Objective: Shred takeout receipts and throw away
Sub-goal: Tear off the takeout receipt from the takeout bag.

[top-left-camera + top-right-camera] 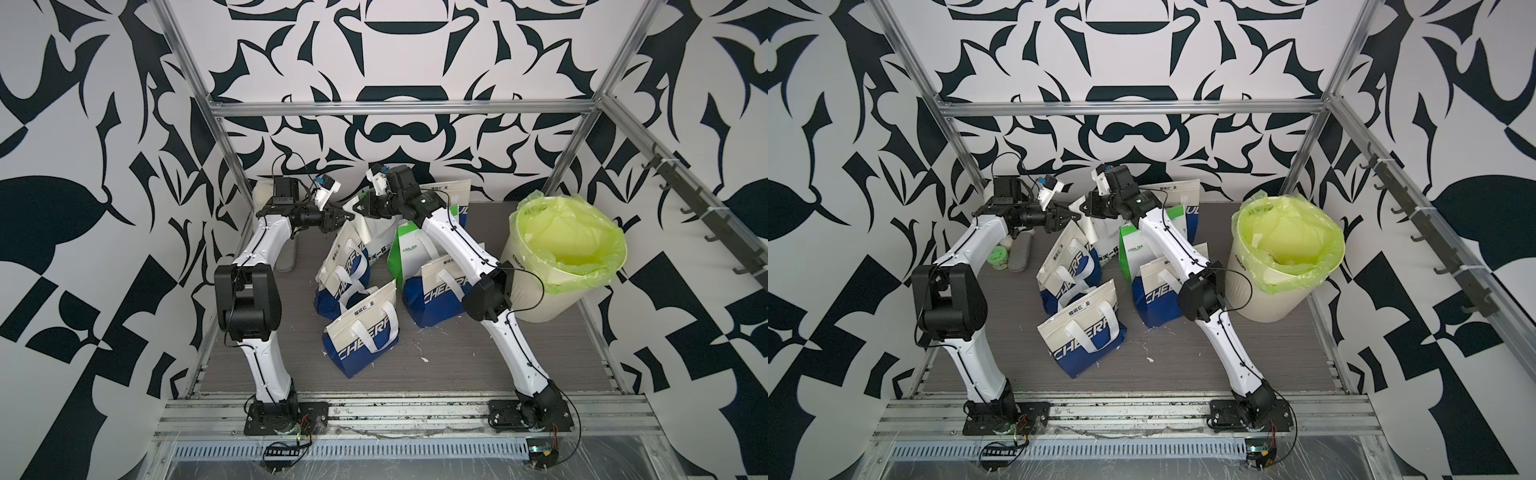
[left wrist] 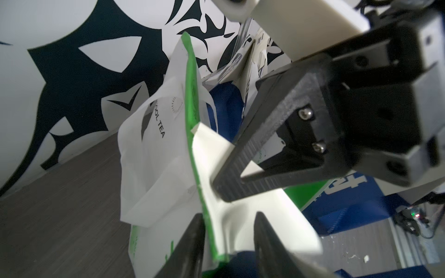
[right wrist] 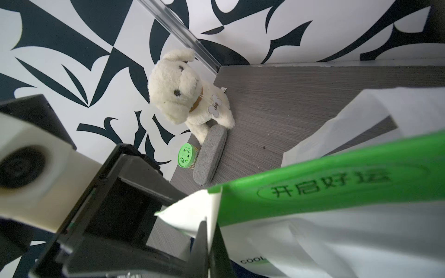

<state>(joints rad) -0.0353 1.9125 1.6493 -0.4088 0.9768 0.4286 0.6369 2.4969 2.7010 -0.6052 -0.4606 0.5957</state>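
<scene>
The right gripper point(image 3: 207, 232) is pinched closed on a corner of a cream-white takeout receipt point(image 2: 243, 214), which lies against the green top edge of the green-and-white bag point(image 2: 154, 149). The left gripper point(image 2: 228, 243) has its jaws apart, and the slip passes between them. Both grippers meet above the blue-and-white bags point(image 1: 361, 336), well apart from the lined bin point(image 1: 565, 257).

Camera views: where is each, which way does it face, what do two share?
Both top views: high in front, looking down on blue-and-white bags; left arm, right arm show.
Left wrist: on left arm, along its fingers toward right gripper pinching cream-white paper slip.
Right wrist: on right arm, past its fingers toward cream plush dog.
Shared: both wrist views show the slip.
</scene>
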